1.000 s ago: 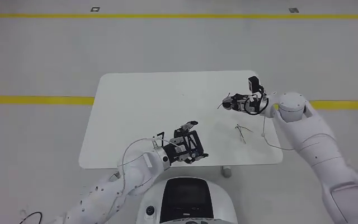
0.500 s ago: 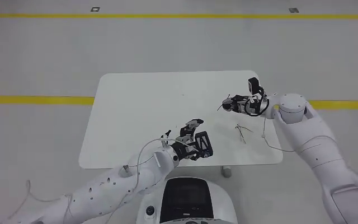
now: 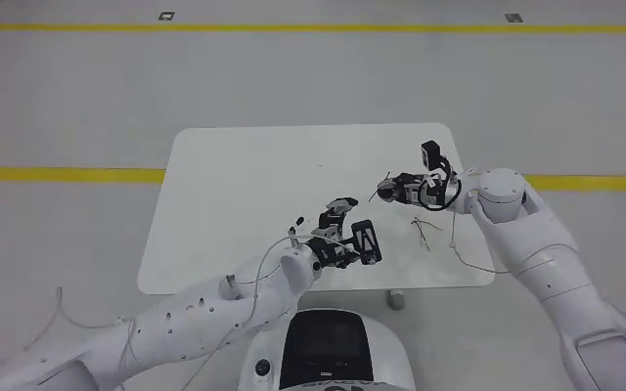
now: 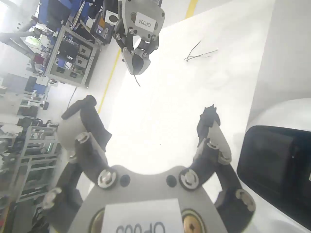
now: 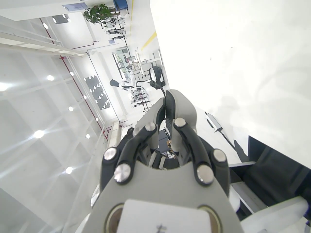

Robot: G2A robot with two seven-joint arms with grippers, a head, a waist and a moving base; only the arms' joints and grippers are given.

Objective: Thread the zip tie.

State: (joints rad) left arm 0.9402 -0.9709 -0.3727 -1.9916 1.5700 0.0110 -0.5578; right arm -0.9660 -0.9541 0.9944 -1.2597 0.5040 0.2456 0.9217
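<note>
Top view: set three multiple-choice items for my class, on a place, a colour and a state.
1. Where do the loose ties lie? A on the floor; B on the table; C on a shelf.
2. What colour is the table? A white; B blue; C black.
3. How do the left gripper's jaws stand? A shut on a tie; B shut, empty; C open.
Key: B, they rest on the tabletop; A, its top is plain white; C, the jaws stand wide apart with nothing between them.
</note>
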